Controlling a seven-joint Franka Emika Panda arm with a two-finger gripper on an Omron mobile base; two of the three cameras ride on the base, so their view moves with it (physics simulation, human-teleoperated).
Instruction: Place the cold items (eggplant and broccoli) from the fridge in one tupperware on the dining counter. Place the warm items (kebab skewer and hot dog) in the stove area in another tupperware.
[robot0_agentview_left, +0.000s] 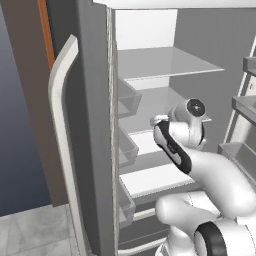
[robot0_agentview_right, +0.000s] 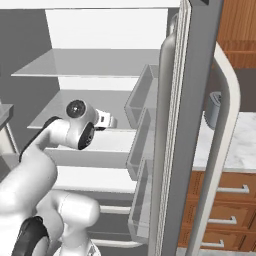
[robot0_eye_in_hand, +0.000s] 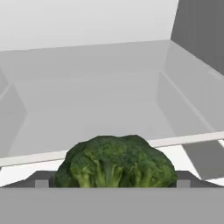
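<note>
Green broccoli (robot0_eye_in_hand: 116, 162) is in the air in front of a fridge shelf (robot0_eye_in_hand: 197, 139), being held between the jaws. Neither cold item is judged to be delivered yet; the eggplant, both warm items and the tupperware are being left for later.

Light is even and diffuse, brightest on the white back wall of the fridge (robot0_agentview_left: 145, 27), with no one source and no hard shadows; the shelves (robot0_agentview_right: 90, 62) shade softly from pale grey to white. The door handle (robot0_agentview_left: 62, 145) shows a gentle gradient, no glare. All views are low-resolution and slightly soft, with blocky edges; in the hand view the broccoli (robot0_eye_in_hand: 116, 164) looks a little blurred, its underside dark.
</note>
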